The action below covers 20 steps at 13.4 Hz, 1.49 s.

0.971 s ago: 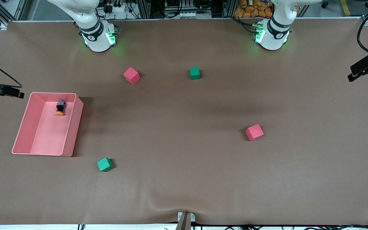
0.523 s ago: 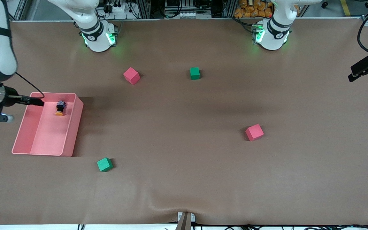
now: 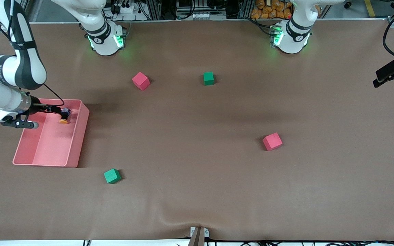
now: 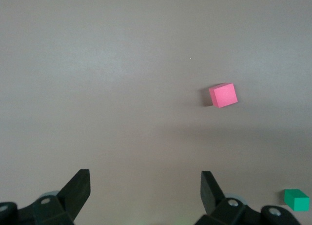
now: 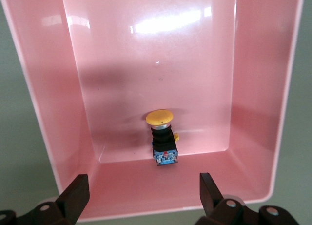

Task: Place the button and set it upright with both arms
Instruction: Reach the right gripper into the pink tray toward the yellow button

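Right gripper [image 5: 141,195], fingers spread wide, is hovering over the pink bin [image 3: 77,136] w/ the button [image 3: 64,116] lying on its side inside. Left gripper [image 4: 145,191], also spread, is waiting above bare table [image 3: 197,191] nr a red cube [image 4: 223,95].

Seen from the front camera, the bin [image 3: 77,143] sits at the table's 9 o'clock. The button [image 3: 64,116] lies in the bin's 12 o'clock end, under the right gripper [image 3: 55,110]. Cubes lie at 11 [image 3: 140,81], 12 [image 3: 208,78], 3 [image 3: 272,141] and 8 o'clock [image 3: 112,176]. The left gripper [image 4: 145,186] hangs over bare table.
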Tool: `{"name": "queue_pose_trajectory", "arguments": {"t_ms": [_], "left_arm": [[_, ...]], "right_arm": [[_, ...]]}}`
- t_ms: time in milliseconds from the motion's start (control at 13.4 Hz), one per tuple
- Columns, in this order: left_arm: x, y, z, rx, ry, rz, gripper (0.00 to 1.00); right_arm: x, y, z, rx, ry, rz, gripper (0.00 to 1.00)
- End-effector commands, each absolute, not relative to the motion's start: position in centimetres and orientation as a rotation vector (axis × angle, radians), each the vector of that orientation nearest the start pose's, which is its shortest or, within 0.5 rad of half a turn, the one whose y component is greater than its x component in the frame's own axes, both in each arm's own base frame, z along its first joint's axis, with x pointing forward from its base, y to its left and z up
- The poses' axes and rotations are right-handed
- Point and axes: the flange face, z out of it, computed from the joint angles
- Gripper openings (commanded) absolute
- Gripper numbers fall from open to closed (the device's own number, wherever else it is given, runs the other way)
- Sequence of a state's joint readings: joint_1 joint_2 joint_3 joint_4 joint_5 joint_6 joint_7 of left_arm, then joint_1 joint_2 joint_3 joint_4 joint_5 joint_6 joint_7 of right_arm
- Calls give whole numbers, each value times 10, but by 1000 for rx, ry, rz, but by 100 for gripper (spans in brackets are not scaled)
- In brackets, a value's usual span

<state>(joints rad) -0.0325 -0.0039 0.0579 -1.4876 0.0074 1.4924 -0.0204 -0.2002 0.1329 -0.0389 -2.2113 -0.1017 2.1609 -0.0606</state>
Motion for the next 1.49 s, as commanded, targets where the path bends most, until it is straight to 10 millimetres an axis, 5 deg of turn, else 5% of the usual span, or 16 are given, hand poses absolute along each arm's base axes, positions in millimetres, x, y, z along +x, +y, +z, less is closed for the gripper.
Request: {"name": "queue_pose_trajectory", "arguments": {"t_ms": [0,224,597,896,1419], "left_arm": [[545,16,661,-3135,-63,-12,100],[545,16,661,-3135,-61,-12,100],[546,16,660,-3135,-61,-7,100],[546,16,660,-3135,-61,-10,100],[546,15,660,-3135,-59,-7,100]], "right_arm": [[499,-131,279,-3191,148,281,100],[500,-133,253,-3188,113,278,100],[494,-164,213,-3173,21,263,100],[481,-158,188,-3172,11,231,100],[472,-154,174,-3166,23,235,100]]}}
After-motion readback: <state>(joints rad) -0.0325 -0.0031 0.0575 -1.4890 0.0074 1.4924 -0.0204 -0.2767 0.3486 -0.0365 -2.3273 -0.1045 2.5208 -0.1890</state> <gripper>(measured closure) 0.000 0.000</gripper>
